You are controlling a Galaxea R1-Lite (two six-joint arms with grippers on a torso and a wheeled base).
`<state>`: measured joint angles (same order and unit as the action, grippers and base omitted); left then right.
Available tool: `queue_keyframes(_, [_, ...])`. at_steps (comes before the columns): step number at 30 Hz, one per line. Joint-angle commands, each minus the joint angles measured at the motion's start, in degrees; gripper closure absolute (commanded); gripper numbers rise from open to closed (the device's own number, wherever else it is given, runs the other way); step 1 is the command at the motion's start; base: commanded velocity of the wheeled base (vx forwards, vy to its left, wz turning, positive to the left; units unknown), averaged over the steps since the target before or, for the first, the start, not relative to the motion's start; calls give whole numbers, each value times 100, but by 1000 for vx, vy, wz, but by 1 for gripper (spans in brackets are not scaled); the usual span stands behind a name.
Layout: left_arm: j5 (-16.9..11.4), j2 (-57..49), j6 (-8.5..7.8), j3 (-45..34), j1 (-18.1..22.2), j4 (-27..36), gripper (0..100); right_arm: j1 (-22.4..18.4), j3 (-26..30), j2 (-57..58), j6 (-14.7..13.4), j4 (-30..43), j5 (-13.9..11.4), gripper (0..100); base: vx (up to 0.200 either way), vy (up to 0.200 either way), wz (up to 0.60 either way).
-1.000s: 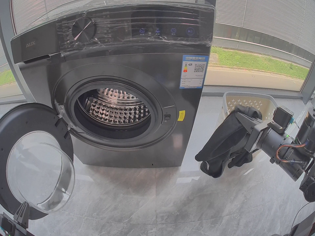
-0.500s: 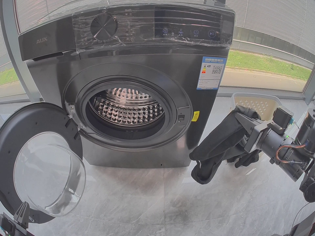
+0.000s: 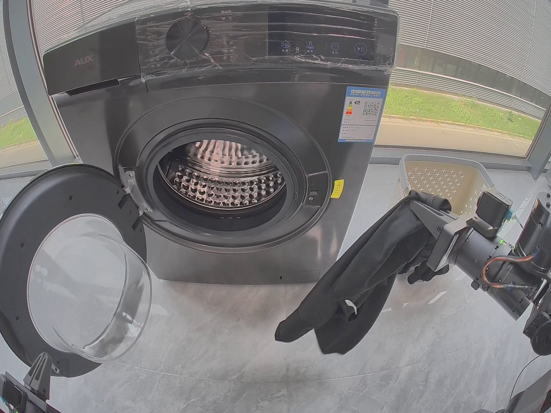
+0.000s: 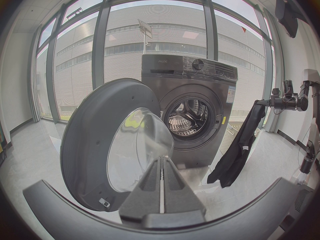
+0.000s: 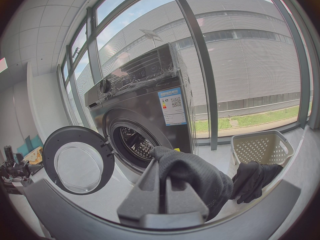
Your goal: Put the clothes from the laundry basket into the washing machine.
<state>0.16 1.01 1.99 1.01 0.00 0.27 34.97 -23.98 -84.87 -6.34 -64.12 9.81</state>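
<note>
Marble floor [image 3: 229,345], washing machine [image 3: 229,104] door [image 3: 51,202] hanging open. Right gripper [image 3: 419,207] clamps a black garment [image 3: 356,276] near the laundry basket [image 3: 445,159]; left gripper [image 4: 161,161] is pinched together.

Black garment [image 3: 367,265]; dark grey washing machine [image 3: 229,96]; cream, star-perforated laundry basket [image 3: 445,179].

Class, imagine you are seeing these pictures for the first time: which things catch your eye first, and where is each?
The grey washing machine stands front and centre, its round door swung open to the left and the shiny steel drum showing. A black garment hangs from the right gripper off the machine's right side, with the pale laundry basket behind it.
</note>
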Motion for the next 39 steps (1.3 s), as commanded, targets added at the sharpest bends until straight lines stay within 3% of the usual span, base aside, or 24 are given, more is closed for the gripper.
queue_keyframes(1, [2,-92,12,-92,0,0,100,1,7,-21,1,-4,-6,100,0,200,0])
queue_keyframes(13, [2,-92,-14,-92,0,-9,100,71,7,-100,1,-4,-41,100,0,200,0])
queue_keyframes(20, [11,-92,-23,-101,9,-9,100,405,16,-249,-25,75,-190,100,0,0,0])
queue_keyframes(24, [2,-101,-155,-101,9,-9,100,598,-54,-372,-43,-4,-322,100,0,0,0])
queue_keyframes(26, [-7,-101,-120,-101,9,-9,100,598,-116,-434,-43,-13,-322,100,0,0,0])
queue_keyframes(32, [-51,-101,-137,-101,9,0,100,581,-423,-803,-96,-21,-164,100,0,0,0])
queue_keyframes(39, [-95,-101,-287,-101,9,-18,100,739,-995,-1295,-307,-21,399,100,0,0,0])
